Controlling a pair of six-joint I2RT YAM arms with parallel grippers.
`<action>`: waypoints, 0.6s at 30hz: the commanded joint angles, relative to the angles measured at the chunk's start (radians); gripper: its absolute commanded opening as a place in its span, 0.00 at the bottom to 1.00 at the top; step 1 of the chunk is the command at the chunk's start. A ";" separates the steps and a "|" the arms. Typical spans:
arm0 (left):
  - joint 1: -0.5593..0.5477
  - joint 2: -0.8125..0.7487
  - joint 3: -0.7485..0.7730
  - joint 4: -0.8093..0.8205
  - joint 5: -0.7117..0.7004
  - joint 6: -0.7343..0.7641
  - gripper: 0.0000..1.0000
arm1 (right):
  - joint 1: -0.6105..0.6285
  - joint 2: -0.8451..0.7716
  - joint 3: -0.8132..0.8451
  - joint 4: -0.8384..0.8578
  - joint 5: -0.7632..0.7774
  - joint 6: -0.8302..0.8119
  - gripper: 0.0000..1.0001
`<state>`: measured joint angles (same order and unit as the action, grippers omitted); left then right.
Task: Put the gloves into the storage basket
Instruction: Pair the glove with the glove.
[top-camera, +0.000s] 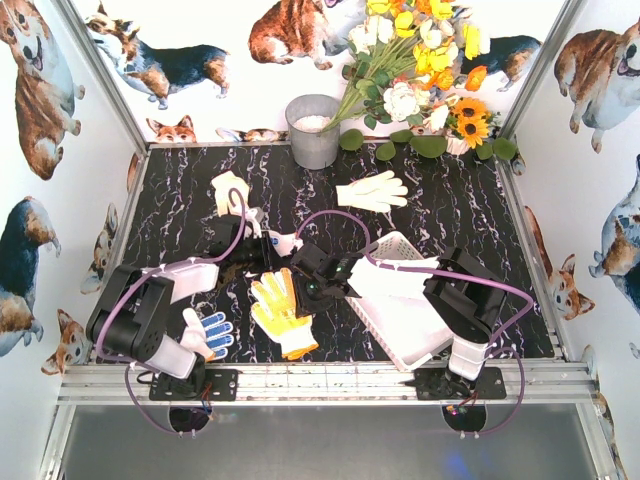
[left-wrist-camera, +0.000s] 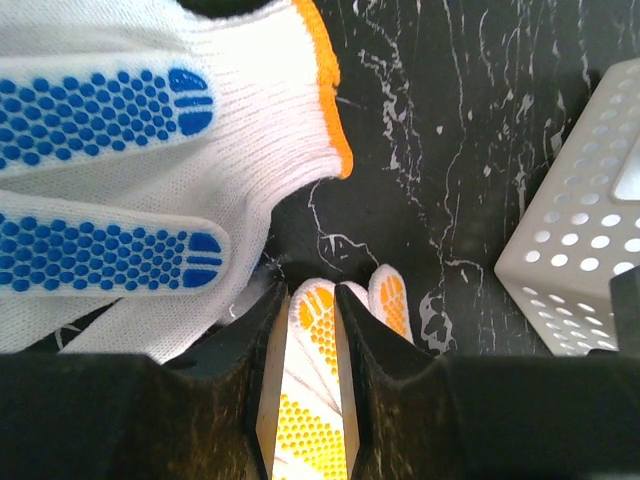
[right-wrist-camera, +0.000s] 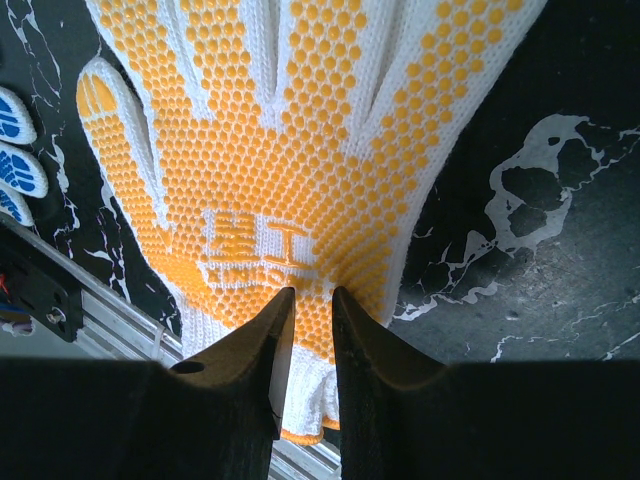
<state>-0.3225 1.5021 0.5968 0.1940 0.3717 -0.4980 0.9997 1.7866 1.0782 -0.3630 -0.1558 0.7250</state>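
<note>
Nearest on the left, a blue-dotted glove (top-camera: 208, 335) lies palm-up beside the left arm's base, not yet picked up. The left gripper (left-wrist-camera: 312, 295) is empty, its jaws nearly closed just short of an orange-dotted glove (left-wrist-camera: 390, 300). In the left wrist view an orange-cuffed glove (left-wrist-camera: 150, 180) with blue dots sits close by the jaws. In the overhead view it is partly hidden by the left gripper.

A cream glove (top-camera: 230, 190) lies left of centre towards the back, just beyond the left gripper. The yellow glove (top-camera: 280, 315) lies palm-up near the front rail. The right gripper (right-wrist-camera: 310, 292) has its jaws almost together at the base of the palm, just above the cuff, with a strip of knit between them. I judge this a pinch still to be closed, taken low, probably so the fingers hang clear.

The storage basket (top-camera: 395, 245) sits just to the right of it, turned askew and partly under the right arm. That makes the carry short. I can make out no glove inside the basket. A white glove (top-camera: 372, 190) lies far beyond it, towards the back.

The table (top-camera: 470, 215) is black marble-patterned with pale veins, and an aluminium rail (top-camera: 330, 380) runs along its near edge. A grey bucket (top-camera: 314, 130) and a spray of flowers (top-camera: 420, 60) stand at the far edge. The walls (top-camera: 60, 150) are printed with corgi dogs.
</note>
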 joint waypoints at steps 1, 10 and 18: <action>-0.013 0.031 0.026 0.010 0.029 0.043 0.20 | 0.004 -0.019 0.029 0.024 0.013 -0.005 0.25; -0.017 0.079 0.035 0.027 0.033 0.044 0.16 | 0.005 -0.016 0.030 0.022 0.011 -0.007 0.24; -0.021 0.067 0.018 0.032 0.027 0.041 0.04 | 0.003 -0.019 0.026 0.022 0.013 -0.007 0.24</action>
<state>-0.3367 1.5818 0.6083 0.1982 0.3901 -0.4683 0.9997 1.7866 1.0782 -0.3630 -0.1558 0.7250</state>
